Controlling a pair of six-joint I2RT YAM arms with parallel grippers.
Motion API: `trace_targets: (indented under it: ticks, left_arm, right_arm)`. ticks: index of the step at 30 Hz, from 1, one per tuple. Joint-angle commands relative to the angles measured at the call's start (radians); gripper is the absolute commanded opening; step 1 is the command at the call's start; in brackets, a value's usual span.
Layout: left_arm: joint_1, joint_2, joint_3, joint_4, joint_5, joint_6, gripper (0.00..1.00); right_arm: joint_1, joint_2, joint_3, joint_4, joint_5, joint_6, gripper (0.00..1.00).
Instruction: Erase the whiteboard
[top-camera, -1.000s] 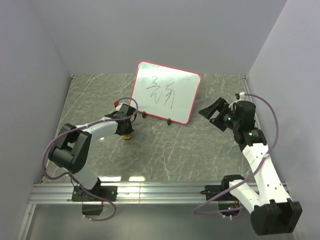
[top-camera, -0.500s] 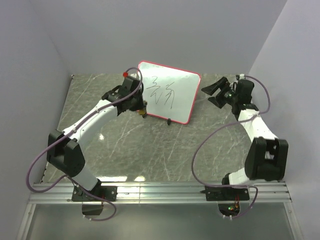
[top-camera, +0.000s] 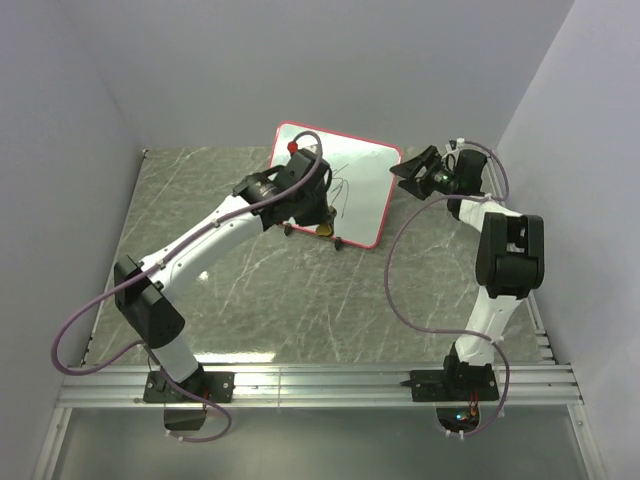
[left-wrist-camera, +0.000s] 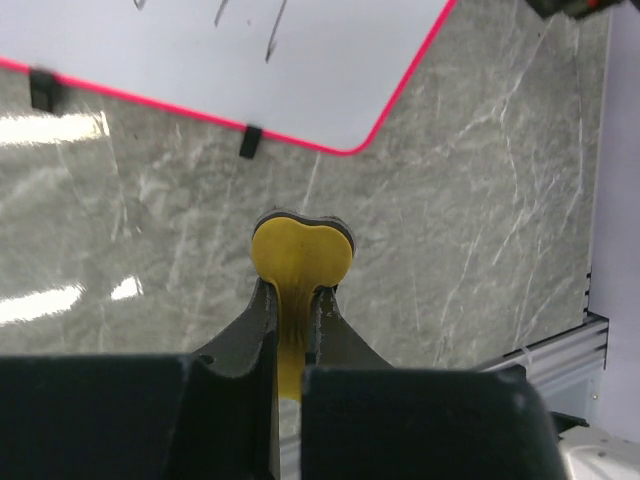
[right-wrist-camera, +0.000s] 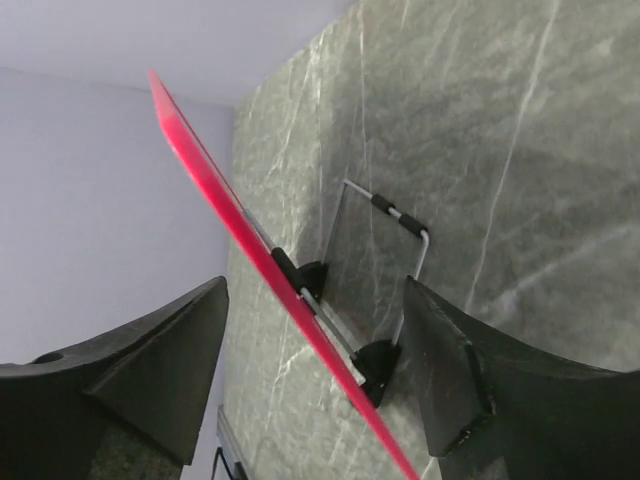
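Note:
The whiteboard (top-camera: 365, 190), white with a red-pink frame, leans on a small wire stand at the back of the table. Dark scribbles (top-camera: 340, 190) show beside my left arm, which covers the board's left part. My left gripper (top-camera: 322, 222) is shut on a yellow eraser (top-camera: 326, 231) in front of the board's lower edge. In the left wrist view the eraser (left-wrist-camera: 300, 255) sits in the gripper (left-wrist-camera: 295, 300) below the board (left-wrist-camera: 250, 60). My right gripper (top-camera: 412, 172) is open at the board's right edge. In the right wrist view the gripper (right-wrist-camera: 315, 290) straddles the red edge (right-wrist-camera: 215, 205).
The wire stand (right-wrist-camera: 390, 260) props the board from behind, and its black clips (left-wrist-camera: 250, 140) hold the lower edge. Grey walls stand close at the back and the right. The marble tabletop (top-camera: 300, 290) stretches in front of the board to the aluminium rail (top-camera: 320, 385).
My left arm has lifted from the table's left and moved right to in front of the board with the eraser. My right arm has reached back and left to the board's right edge.

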Motion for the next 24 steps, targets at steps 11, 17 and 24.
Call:
trace_targets:
  ticks: [11, 17, 24]
  left_arm:
    - [-0.096, 0.090, 0.182, -0.099, -0.130, -0.108, 0.00]
    - [-0.073, 0.248, 0.356, -0.054, -0.101, 0.072, 0.00]
    - [0.036, 0.327, 0.283, 0.211, 0.001, 0.164, 0.00]
  right_arm:
    - [0.081, 0.050, -0.045, 0.352, -0.068, 0.183, 0.65]
    - [0.116, 0.058, -0.037, 0.319, -0.034, 0.168, 0.39]
    - [0.139, 0.062, -0.014, 0.127, -0.022, 0.010, 0.20]
